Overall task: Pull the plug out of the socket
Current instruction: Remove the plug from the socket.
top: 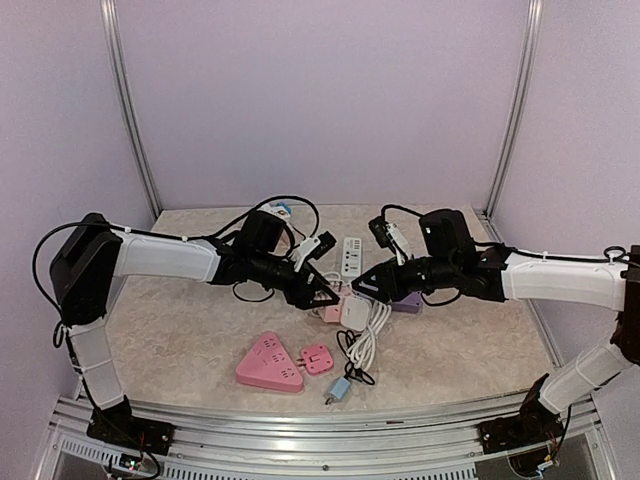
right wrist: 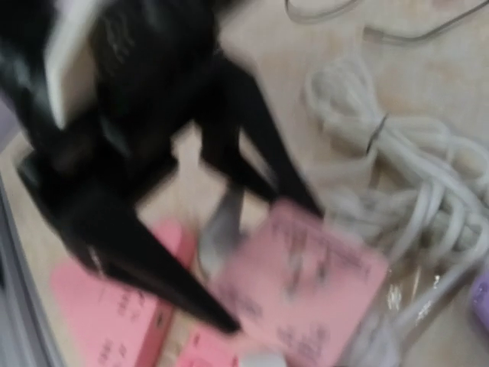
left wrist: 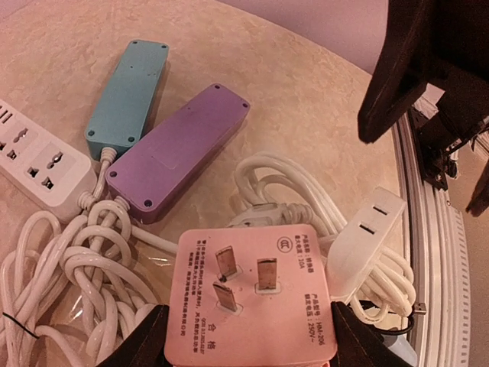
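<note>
Between the fingers of the left gripper (top: pixel 320 296), the pink plug (left wrist: pixel 252 302) sits clamped by its two side edges. All three pins are bare, but the white socket block (left wrist: pixel 368 233) is still attached to the plug's far side; pulling them apart is still to come. The pins point back toward the left wrist, and the broad face spans finger to finger. The right gripper (top: pixel 362 286) hovers close by; its jaws are partly open.

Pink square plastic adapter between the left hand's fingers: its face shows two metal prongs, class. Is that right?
Not quite. The pink square plastic adapter between the left hand's fingers shows three metal prongs, not two. The left wrist view shows them clearly.
</note>
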`<act>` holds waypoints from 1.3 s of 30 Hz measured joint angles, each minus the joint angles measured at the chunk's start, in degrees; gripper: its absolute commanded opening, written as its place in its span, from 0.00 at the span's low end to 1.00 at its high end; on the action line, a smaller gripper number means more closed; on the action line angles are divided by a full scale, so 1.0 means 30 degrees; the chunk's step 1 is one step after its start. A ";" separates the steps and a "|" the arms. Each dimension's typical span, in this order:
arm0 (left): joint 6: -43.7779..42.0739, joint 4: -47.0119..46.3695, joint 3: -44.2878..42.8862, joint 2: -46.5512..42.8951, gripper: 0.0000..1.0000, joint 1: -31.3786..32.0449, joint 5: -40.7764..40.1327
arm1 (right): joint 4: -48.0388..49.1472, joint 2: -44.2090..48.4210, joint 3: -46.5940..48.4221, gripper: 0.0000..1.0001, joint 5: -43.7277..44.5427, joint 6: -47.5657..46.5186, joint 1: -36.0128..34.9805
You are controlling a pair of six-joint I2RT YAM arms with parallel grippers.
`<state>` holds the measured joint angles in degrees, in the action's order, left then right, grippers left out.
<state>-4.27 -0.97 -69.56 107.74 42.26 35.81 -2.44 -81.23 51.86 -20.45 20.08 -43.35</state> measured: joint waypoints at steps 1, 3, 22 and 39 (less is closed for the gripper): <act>0.0386 0.0131 0.0066 -0.0044 0.33 0.0022 -0.0299 | 0.0736 0.0007 0.0000 0.56 0.0124 0.0117 -0.0015; 0.1056 0.0240 0.0102 -0.0102 0.33 0.0051 -0.0787 | 0.1734 0.0007 -0.0007 0.62 0.0321 0.0568 -0.0029; 0.6594 0.0364 0.1224 -0.1654 0.34 -0.2025 -0.0823 | 0.4765 -0.0058 -0.2004 0.65 0.2492 0.3228 -0.0510; 0.6929 0.0474 0.1224 -0.1712 0.34 -0.2084 -0.0801 | 0.5617 -0.2856 -0.0539 0.48 0.1180 0.3716 -0.0517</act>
<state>16.51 0.45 -65.89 102.61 36.01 33.41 14.41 -89.80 50.24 -16.91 31.22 -44.91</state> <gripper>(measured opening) 0.618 0.505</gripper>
